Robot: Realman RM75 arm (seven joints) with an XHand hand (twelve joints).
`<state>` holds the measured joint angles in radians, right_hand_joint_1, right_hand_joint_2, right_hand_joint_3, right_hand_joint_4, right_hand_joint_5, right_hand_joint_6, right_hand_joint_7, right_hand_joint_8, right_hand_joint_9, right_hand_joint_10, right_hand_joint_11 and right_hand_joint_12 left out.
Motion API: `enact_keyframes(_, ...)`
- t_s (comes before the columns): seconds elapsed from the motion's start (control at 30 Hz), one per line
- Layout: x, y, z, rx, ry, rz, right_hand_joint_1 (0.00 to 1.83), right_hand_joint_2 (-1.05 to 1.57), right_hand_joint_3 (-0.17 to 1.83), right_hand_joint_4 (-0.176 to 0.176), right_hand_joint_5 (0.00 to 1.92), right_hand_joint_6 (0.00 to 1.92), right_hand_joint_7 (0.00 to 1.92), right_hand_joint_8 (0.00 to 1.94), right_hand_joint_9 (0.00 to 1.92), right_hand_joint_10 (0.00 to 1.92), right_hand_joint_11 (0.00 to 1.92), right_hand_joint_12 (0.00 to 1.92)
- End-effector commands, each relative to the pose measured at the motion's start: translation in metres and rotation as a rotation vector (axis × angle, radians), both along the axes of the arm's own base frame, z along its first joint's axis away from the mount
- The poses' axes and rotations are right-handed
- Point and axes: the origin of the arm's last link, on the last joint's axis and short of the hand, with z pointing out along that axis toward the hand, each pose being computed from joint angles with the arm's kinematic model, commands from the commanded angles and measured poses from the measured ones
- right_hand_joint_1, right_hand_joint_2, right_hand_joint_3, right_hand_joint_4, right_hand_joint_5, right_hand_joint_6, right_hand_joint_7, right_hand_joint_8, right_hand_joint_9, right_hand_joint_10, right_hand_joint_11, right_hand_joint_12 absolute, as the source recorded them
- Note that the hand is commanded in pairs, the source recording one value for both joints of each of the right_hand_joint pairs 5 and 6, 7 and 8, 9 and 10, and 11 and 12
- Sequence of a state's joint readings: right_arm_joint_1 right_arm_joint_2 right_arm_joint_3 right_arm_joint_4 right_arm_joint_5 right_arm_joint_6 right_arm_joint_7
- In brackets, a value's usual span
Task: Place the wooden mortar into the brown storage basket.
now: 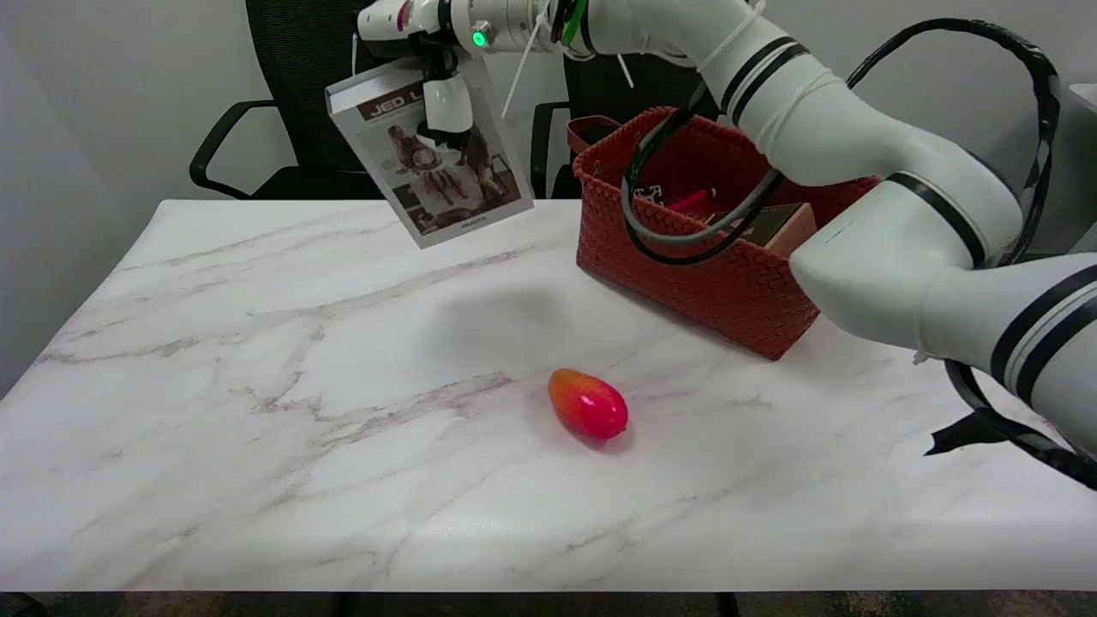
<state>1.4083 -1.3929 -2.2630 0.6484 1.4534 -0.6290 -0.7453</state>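
Book [433, 163] lettered "JED", gripped by right hand [446, 94]

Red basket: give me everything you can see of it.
The red basket is woven, rectangular and open-topped, with a handle loop at its far left corner. It stands upright on the marble table, at the far right. Inside lie a tan box, a pink item and something white. The robot arm and its black cable cross over it.

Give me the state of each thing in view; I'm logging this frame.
right hand: raised above the table's far side, holding a book.
book: held in the air, tilted, cover facing the camera.
storage basket: upright on the table, open, some items inside.
mango: lying on its side on the table, untouched.
wooden mortar: not visible.
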Motion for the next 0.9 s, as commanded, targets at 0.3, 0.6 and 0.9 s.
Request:
enact_keyframes(0.3,0.076,0.004,0.067,-0.165,0.078,0.237,1.36,0.29,1.83,0.0,1.02,1.02,1.41,1.41,1.52,1.52,1.5,1.5)
enact_keyframes(0.6,0.085,0.002,0.096,-0.242,0.109,0.269,1.35,0.28,1.83,0.0,1.03,1.03,1.41,1.41,1.52,1.52,1.5,1.5)
enact_keyframes(0.9,0.097,0.004,0.13,-0.325,0.161,0.299,1.36,0.28,1.83,0.0,1.0,1.0,1.4,1.4,1.5,1.5,1.49,1.49)
